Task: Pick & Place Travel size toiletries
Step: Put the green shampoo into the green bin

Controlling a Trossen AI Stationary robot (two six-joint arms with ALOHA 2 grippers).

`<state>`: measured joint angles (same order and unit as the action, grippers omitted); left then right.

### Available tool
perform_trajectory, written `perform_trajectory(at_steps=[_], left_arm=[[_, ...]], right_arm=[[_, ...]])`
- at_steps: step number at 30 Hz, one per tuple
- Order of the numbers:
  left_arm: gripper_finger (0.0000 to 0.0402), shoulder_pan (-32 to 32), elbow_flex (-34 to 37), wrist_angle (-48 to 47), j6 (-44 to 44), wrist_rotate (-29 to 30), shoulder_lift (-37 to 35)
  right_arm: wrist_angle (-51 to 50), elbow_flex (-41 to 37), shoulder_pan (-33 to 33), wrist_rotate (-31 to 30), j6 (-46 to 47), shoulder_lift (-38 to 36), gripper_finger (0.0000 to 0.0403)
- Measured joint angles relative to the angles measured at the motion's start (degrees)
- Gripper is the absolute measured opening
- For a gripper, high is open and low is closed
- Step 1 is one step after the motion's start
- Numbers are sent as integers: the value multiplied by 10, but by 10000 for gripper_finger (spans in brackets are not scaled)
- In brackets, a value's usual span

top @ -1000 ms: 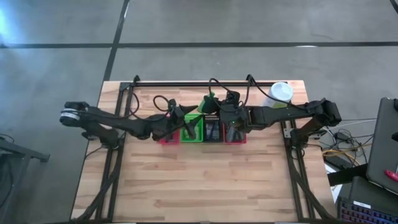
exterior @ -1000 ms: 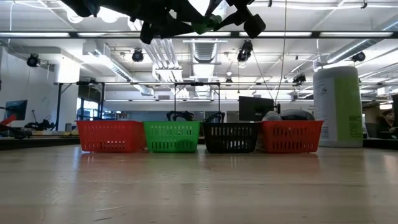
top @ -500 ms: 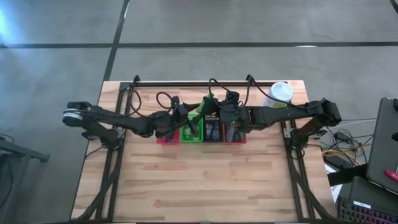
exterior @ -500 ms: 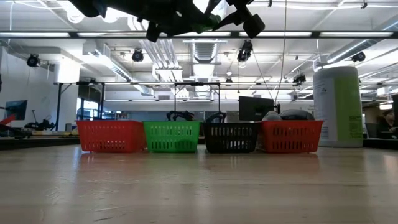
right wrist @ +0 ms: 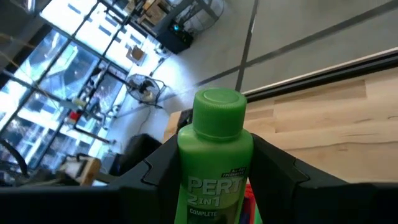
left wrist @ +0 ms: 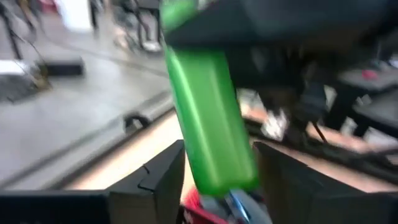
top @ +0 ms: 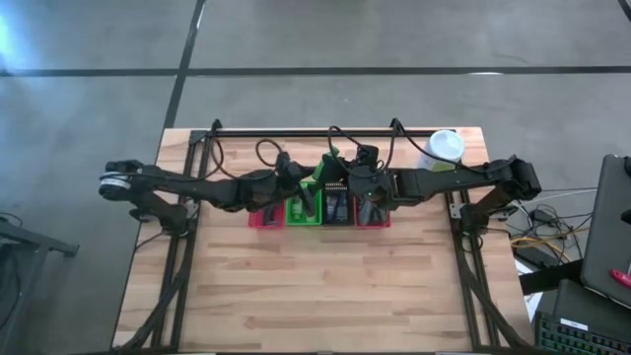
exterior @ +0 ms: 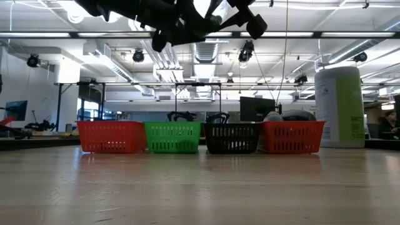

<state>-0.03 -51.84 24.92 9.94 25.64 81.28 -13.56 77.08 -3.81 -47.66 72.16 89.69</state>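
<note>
1. The pale wooden slatted table [top: 296, 296] carries a row of four small mesh baskets across its middle: a red mesh basket [exterior: 111, 136] at the left, then a green mesh basket [exterior: 173, 137], a black mesh basket [exterior: 231, 137] and a second red mesh basket [exterior: 292, 136]. All four hold toiletries that barely show over the rims.
2. A tall white-and-green canister [exterior: 340, 106] stands at the far right corner, well apart from the work.
3. The two dark arms meet high above the baskets. Over the last second the left arm has reached right and farther across the table, closing on the right arm, which has hardly moved.
4. The right gripper [right wrist: 214, 149] is clamped on a bright green plastic mini bottle [right wrist: 215, 165] with a ribbed screw cap, held in the air above the far side of the green and black baskets.
5. The left gripper [left wrist: 219, 152] now has its fingers spread either side of the bottle's free end. I cannot tell whether they touch it.
6. This looks like a handover being set up. The bottle is not yet placed, and a drop seems the main risk if the right gripper lets go early.
</note>
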Motion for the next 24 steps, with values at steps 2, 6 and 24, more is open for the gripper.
perform_trajectory(at_steps=[2,6,24], left_arm=[[204,3,-4,-24,14,-18,1],[218,9,-6,-25,17,-24,0],[165,37,-67,-144,29,-95,-1]], right_arm=[[0,-1,-1,0,-7,0,147],[-1,-4,0,0,-22,0,147],[-32,-11,-1,24,-52,0,148]])
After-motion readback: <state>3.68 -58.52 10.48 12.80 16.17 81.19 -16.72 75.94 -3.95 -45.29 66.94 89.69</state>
